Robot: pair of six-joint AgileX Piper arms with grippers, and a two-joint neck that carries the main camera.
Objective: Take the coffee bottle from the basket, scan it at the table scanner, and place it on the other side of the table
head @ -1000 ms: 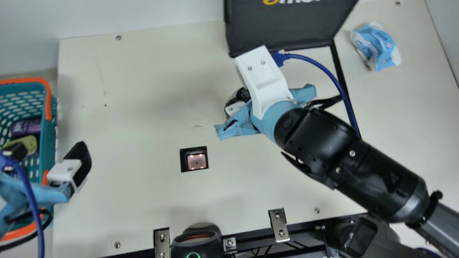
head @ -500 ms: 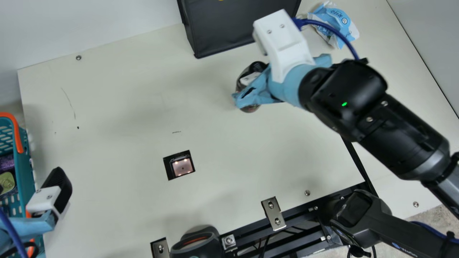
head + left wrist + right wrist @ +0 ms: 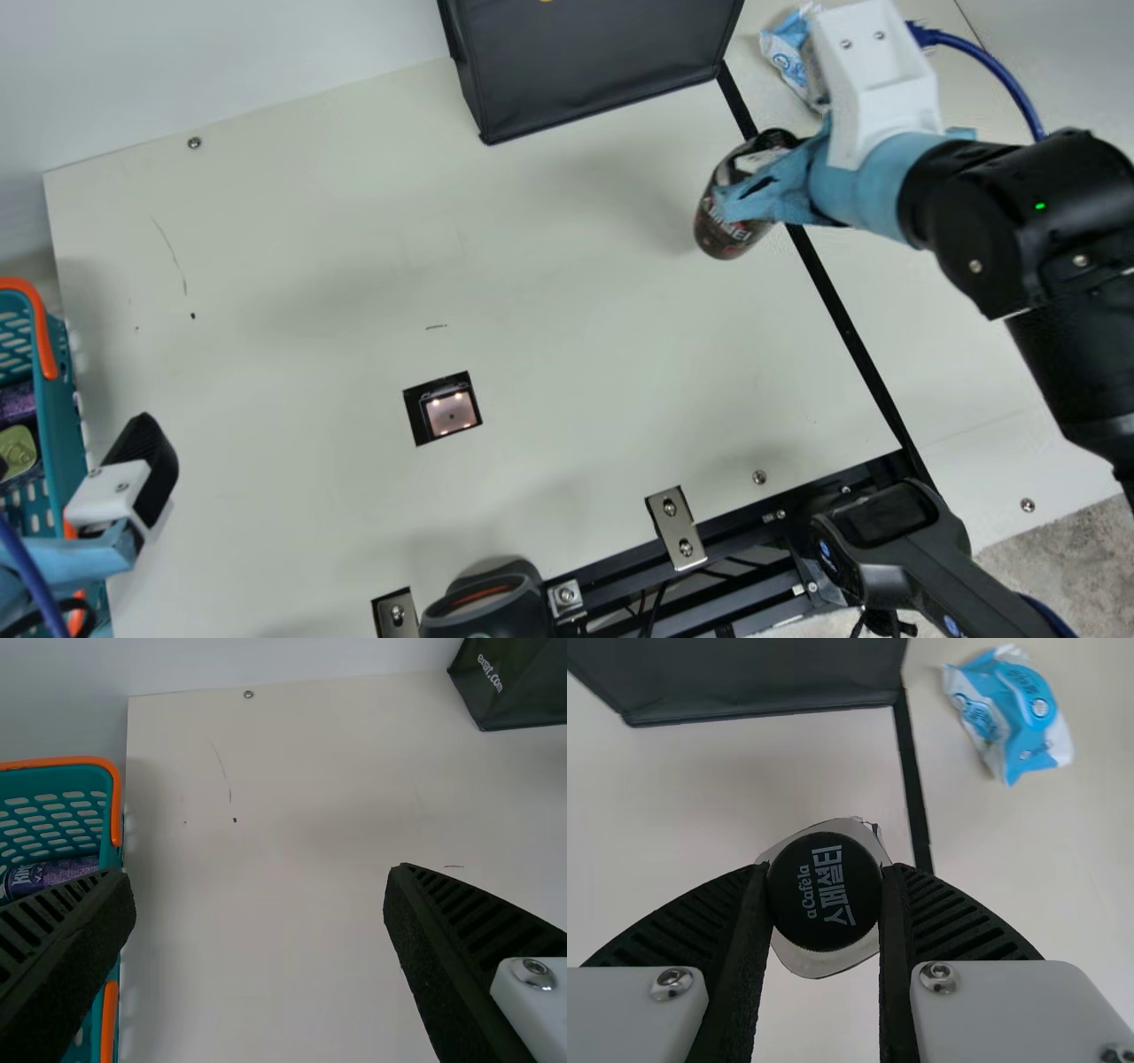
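There is 1 coffee bottle (image 3: 726,232), clenched in the jaws of the right gripper (image 3: 760,160). Those jaws are closed in until their 2 ribbed sides press on its black cap (image 3: 824,890), 1 on each side. The bottle is over the right part of the tabletop (image 3: 310,390), well apart from the 1 scanner (image 3: 450,412) set into it and near the 1 black strip (image 3: 837,315); I cannot tell whether its base touches the surface. The left gripper (image 3: 75,447) has its jaws released, the 2 sides wide apart, next to the 1 teal basket (image 3: 60,399) with orange handles. In that basket I can count 2 cans: 1 purple can (image 3: 16,403) and 1 with a yellow-green lid (image 3: 18,450). Toward the far edge stands 1 black box-shaped bag (image 3: 594,66), and to its right lies 1 blue-and-white packet (image 3: 1010,709), partly behind the right arm in the main view. Along the near edge are 1 dark handheld device with an orange stripe (image 3: 487,611) and a dark part of the right arm, plus 2 long metal brackets (image 3: 675,527) and 1 small one (image 3: 565,598).
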